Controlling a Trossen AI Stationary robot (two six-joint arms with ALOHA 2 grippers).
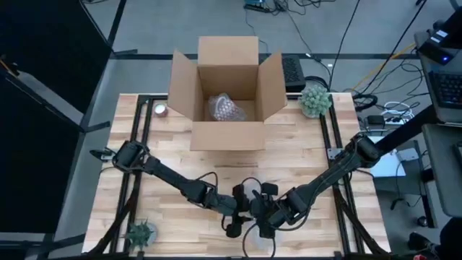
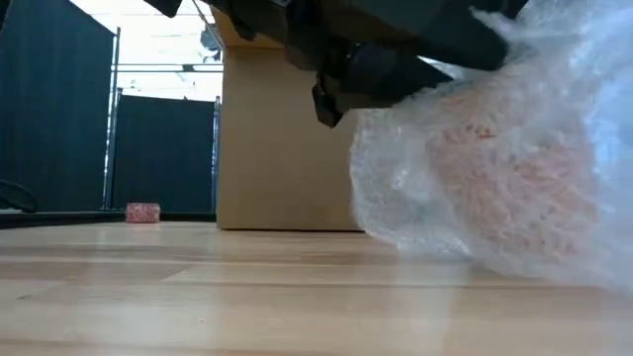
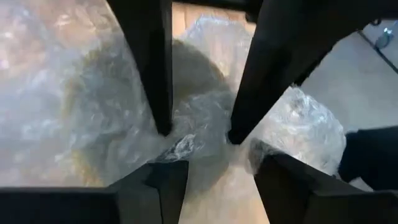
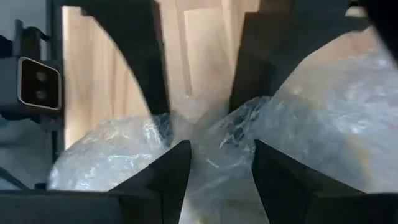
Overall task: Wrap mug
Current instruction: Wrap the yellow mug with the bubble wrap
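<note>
Open cardboard box (image 1: 227, 108); two small plants (image 1: 315, 99); pink tape roll (image 1: 160, 110)

I see crumpled bubble wrap (image 2: 495, 168) filling the right side, resting on the wooden table (image 2: 198, 297), something pinkish inside. Dark arm parts (image 2: 376, 49) hang just above it. Behind stands a cardboard box (image 2: 282, 148); a small pink object (image 2: 143, 212) sits far left.

Even overhead light; near bubble wrap (image 2: 495, 158) perhaps blurred, backlit.
</note>
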